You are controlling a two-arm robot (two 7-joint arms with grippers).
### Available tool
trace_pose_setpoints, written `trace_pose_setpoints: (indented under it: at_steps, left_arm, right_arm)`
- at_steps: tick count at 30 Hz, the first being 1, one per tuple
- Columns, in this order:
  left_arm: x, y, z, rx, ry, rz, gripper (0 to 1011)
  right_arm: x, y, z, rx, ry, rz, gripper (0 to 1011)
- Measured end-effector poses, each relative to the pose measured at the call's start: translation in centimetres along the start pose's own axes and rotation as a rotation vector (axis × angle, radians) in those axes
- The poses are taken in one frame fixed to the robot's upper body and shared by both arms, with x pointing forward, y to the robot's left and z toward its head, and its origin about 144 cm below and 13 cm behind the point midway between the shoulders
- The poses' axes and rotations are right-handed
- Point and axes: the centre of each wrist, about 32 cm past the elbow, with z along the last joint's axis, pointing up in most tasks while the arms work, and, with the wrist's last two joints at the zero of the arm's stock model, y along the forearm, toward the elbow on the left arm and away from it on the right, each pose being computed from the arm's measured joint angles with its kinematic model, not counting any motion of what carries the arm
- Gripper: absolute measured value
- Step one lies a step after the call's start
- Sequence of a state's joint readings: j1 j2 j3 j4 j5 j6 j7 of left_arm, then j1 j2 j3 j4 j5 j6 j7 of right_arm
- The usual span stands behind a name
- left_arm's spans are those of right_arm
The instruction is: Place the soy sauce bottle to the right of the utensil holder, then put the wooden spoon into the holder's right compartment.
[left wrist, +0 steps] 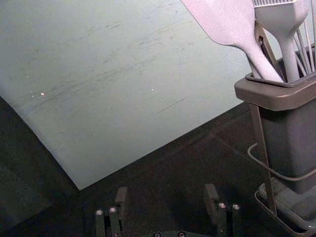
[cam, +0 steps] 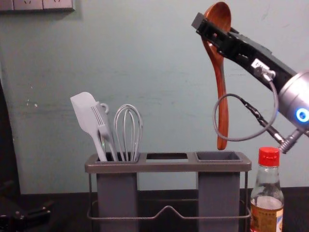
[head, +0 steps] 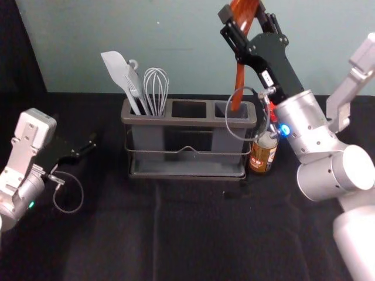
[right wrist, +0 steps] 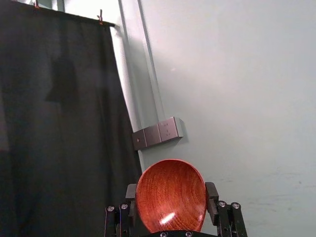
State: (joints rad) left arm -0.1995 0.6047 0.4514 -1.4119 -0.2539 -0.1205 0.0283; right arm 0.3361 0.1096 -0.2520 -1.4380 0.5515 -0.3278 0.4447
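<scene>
My right gripper point(head: 249, 26) is high above the holder's right end, shut on the bowl of the wooden spoon point(head: 239, 76). In the chest view the gripper point(cam: 212, 31) holds the spoon point(cam: 221, 96) nearly upright, handle down, its tip just above the right compartment point(cam: 218, 156) of the utensil holder point(cam: 169, 166). The spoon's bowl point(right wrist: 171, 195) sits between the fingers of the right gripper point(right wrist: 171, 197). The soy sauce bottle point(cam: 267, 198) stands upright just right of the holder. My left gripper point(head: 88, 149) is idle and open, left of the holder; its own view shows the gripper point(left wrist: 165, 197) with nothing between its fingers.
A pale spatula point(cam: 86, 113), a fork-like utensil point(cam: 103, 125) and a whisk point(cam: 128, 130) stand in the holder's left compartment. The holder's wire rack point(head: 187, 176) rests on the black-covered table point(head: 193, 228). A pale green wall point(cam: 145, 48) rises behind.
</scene>
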Motion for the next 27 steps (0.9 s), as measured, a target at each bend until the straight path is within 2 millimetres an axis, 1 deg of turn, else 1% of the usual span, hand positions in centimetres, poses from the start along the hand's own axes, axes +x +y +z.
trace_pose_setpoints:
  at_steps: [3,10,20,27]
  left_arm:
    - [0.0,0.0,0.0,0.000,0.000,0.000,1000]
    - [0.0,0.0,0.0,0.000,0.000,0.000,1000]
    - [0.0,0.0,0.0,0.000,0.000,0.000,1000]
    - [0.0,0.0,0.0,0.000,0.000,0.000,1000]
  right_arm:
    - [0.2,0.6,-0.5,-0.004,-0.004,-0.001,838]
    - [0.4,1.3,-1.5,-0.016,-0.014,-0.008,838]
    - [0.1,1.5,-2.2,-0.025,-0.015,-0.011,838]
    - [-0.2,0.9,-2.5,-0.035,-0.013,-0.012,838]
